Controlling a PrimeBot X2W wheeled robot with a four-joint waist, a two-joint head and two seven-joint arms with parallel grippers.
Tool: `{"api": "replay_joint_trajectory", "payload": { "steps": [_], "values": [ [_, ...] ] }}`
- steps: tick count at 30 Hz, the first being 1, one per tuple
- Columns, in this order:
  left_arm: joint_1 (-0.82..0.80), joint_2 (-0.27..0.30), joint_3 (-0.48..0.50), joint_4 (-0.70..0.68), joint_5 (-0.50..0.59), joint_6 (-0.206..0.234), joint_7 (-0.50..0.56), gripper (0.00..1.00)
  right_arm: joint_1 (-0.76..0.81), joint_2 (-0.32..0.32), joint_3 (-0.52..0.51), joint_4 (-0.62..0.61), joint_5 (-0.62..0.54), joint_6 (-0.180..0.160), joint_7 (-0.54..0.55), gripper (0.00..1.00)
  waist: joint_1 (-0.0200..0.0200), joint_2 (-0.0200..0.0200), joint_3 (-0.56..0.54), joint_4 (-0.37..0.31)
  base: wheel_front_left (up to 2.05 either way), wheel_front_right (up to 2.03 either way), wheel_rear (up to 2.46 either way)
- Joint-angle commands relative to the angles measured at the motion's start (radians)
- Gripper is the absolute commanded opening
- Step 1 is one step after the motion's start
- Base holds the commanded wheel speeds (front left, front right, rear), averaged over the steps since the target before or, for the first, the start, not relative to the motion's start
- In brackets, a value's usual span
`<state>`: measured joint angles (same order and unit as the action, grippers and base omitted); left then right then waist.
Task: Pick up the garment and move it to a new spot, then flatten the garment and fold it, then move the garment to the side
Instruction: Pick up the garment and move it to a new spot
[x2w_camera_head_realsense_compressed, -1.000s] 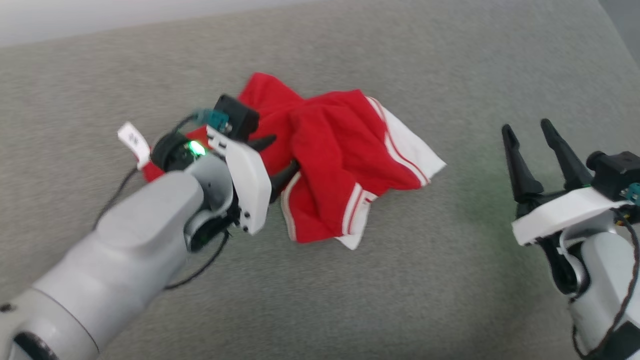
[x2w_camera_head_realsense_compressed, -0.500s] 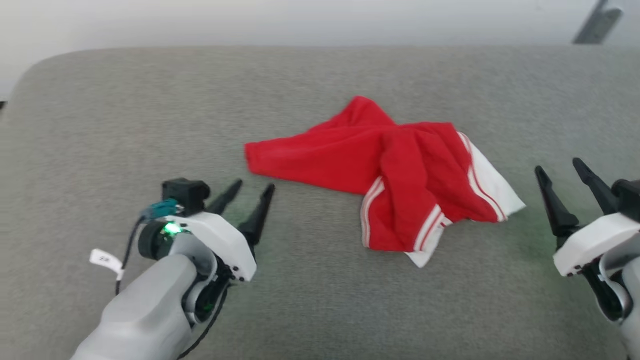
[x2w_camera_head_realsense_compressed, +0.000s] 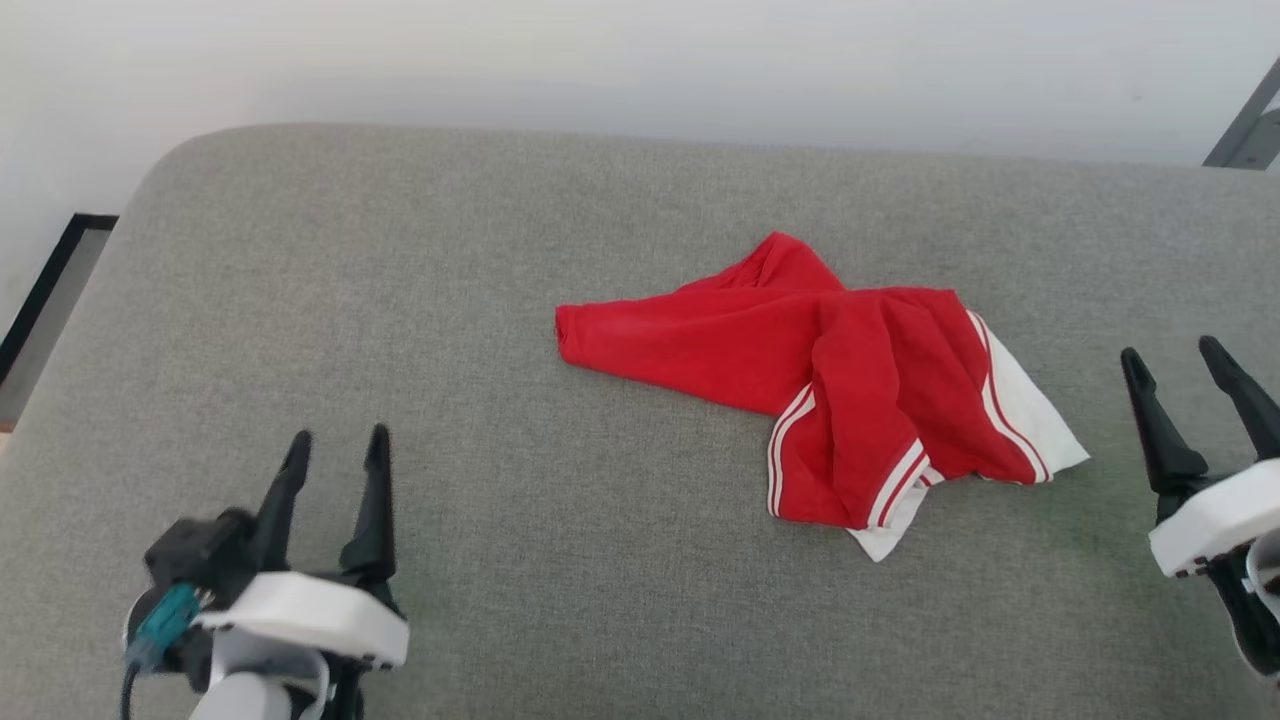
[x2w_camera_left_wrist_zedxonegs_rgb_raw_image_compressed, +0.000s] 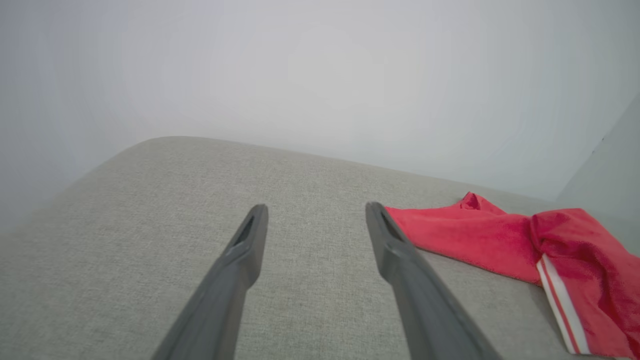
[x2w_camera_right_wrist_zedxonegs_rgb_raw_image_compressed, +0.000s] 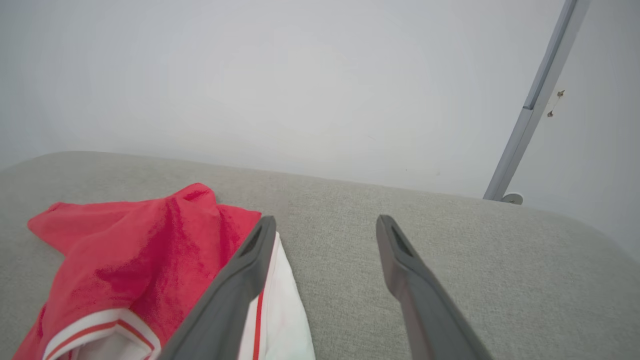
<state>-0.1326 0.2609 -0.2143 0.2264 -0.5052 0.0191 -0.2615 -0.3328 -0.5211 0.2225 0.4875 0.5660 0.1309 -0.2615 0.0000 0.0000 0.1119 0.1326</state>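
- On the grey cushion (x2w_camera_head_realsense_compressed: 300, 250), slightly right of centre, the garment (x2w_camera_head_realsense_compressed: 700, 345) lay crumpled and doubled over itself.
- Left gripper (x2w_camera_head_realsense_compressed: 339, 434) sat near-left, well apart from it, and right gripper (x2w_camera_head_realsense_compressed: 1170, 349) near its white sleeve; both had jaws apart and empty.
- Flattening looked best done by pinching opposite striped hems and drawing them outward, low.
- Counted: one garment, two grippers.

The garment (x2w_camera_head_realsense_compressed: 860, 400), red with white panels and striped trim, lies crumpled on the grey padded surface (x2w_camera_head_realsense_compressed: 500, 300), bunched at its right, one red part stretched flat leftward.
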Motion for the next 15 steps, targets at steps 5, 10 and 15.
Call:
{"api": "replay_joint_trajectory", "payload": {
  "steps": [5,10,15],
  "values": [
    [0.082,-0.039,0.105,-0.060,0.103,-0.055,-0.005,1.00,0.092,0.053,-0.108,-0.092,-0.047,0.000,-0.005,1.00,0.0000,0.0000,-0.029,-0.016,0.00,0.00,0.00],
    [0.140,-0.069,0.176,-0.107,0.184,-0.099,-0.005,1.00,0.194,0.123,-0.222,-0.222,-0.108,0.000,-0.005,1.00,0.0000,0.0000,-0.051,-0.030,0.00,0.00,0.00],
    [0.178,-0.095,0.218,-0.132,0.223,-0.125,-0.005,1.00,0.275,0.179,-0.285,-0.313,-0.149,0.000,-0.005,1.00,0.0000,0.0000,-0.058,-0.047,0.00,0.00,0.00]
  ]
}}
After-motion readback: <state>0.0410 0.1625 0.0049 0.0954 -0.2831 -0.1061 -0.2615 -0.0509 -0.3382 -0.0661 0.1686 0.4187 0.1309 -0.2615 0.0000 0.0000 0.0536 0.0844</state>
